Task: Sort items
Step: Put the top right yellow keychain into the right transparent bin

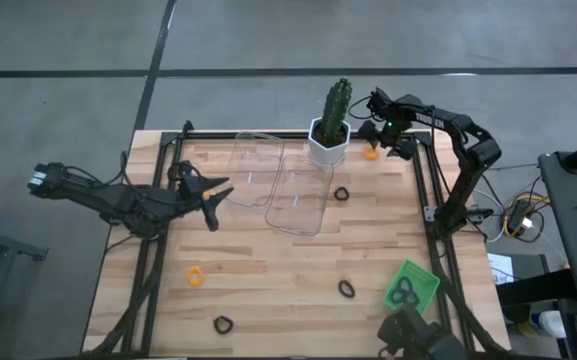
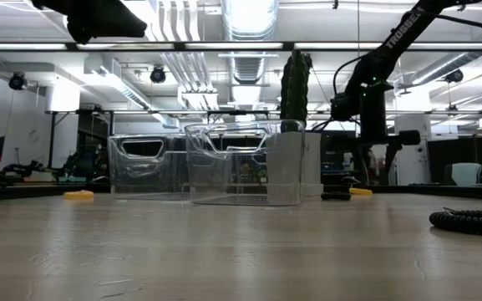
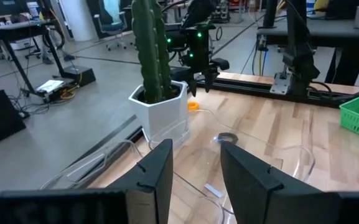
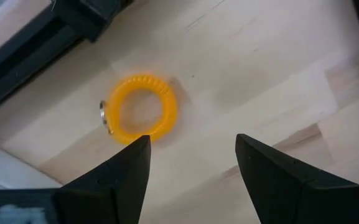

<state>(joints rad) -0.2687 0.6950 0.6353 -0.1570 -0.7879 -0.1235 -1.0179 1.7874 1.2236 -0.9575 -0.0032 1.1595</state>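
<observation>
The items are small rings lying flat on the wooden table. An orange ring [image 4: 140,117] lies at the far right beside the cactus pot [image 1: 328,148], and my right gripper [image 4: 191,155] hangs open just above it, pointing down, not touching. Another orange ring [image 1: 196,274] lies near left. Black rings [image 1: 341,193] [image 1: 346,289] [image 1: 223,324] are scattered about, and more lie in the green tray [image 1: 420,276]. My left gripper [image 1: 218,203] stands open and level at the left, beside the clear trays, holding nothing.
Two clear plastic trays [image 1: 258,165] [image 1: 298,195] stand at the far middle, the cactus [image 1: 336,105] just right of them. The arms' dark frame rails [image 1: 418,185] run along both sides of the table. Bare wood lies in the near middle.
</observation>
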